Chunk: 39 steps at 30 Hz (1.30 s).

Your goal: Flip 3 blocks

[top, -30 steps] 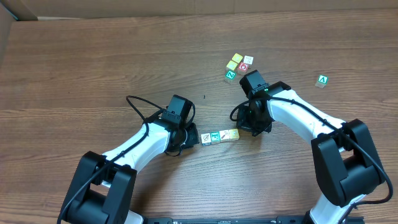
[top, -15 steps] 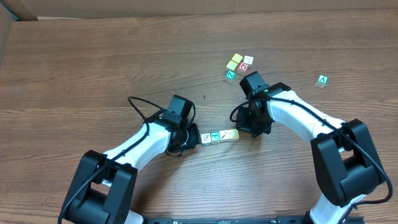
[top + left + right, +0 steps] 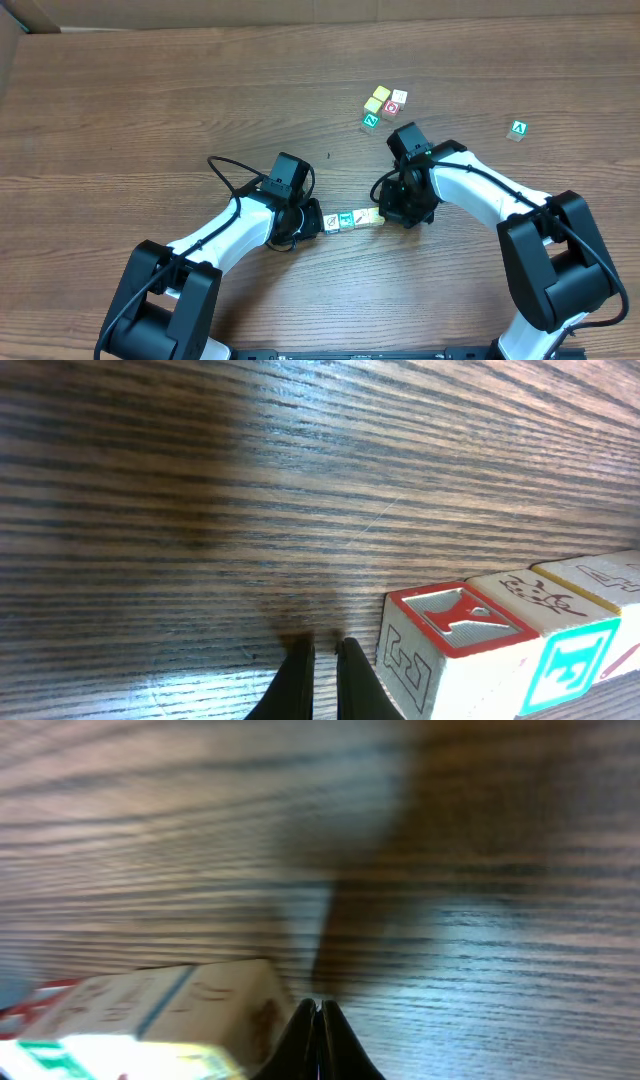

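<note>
Wood-grain table (image 3: 150, 100) — four tiny blocks (image 3: 348, 219), white, teal, white, yellow, touching.

Robot lab bench, wood-grain table (image 3: 150, 100), left arm (image 3: 225, 228), right arm (image 3: 490, 190), cardboard (image 3: 25, 12)

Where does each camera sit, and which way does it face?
Overhead: above the table, facing down on the row of blocks; left arm and right arm show.
Left wrist: on the left gripper, facing the red-framed end block; shut jaws show.
Right wrist: on the right gripper, facing the row's other end; shut jaws show.
Shared: the row.
</note>
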Each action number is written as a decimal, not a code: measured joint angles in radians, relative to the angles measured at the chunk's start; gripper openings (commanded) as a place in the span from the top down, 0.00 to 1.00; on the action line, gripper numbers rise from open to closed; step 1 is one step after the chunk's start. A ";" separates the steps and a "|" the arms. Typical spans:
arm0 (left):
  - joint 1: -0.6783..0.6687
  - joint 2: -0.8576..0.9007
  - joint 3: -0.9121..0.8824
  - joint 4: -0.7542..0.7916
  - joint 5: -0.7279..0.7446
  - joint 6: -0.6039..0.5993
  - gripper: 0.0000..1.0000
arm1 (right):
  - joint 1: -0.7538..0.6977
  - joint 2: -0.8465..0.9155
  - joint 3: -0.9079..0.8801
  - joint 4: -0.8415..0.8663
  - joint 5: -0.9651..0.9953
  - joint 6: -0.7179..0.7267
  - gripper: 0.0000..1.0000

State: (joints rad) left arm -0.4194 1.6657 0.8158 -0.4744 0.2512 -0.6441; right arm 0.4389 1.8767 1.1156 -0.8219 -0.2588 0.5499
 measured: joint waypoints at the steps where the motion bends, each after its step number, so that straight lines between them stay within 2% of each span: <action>1: 0.000 0.000 0.000 0.000 0.000 0.000 0.96 | 0.000 0.000 -0.006 0.002 -0.004 0.000 0.96; 21: 0.000 0.001 0.000 0.002 0.001 0.023 0.96 | 0.000 0.000 0.034 -0.027 -0.008 -0.001 0.96; 39: 0.000 0.004 0.000 0.004 0.014 0.023 0.96 | 0.000 0.000 0.034 -0.028 -0.092 -0.001 0.96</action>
State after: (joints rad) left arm -0.4194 1.6695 0.8158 -0.4706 0.2653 -0.6212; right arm 0.4389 1.8763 1.1492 -0.8501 -0.3504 0.5491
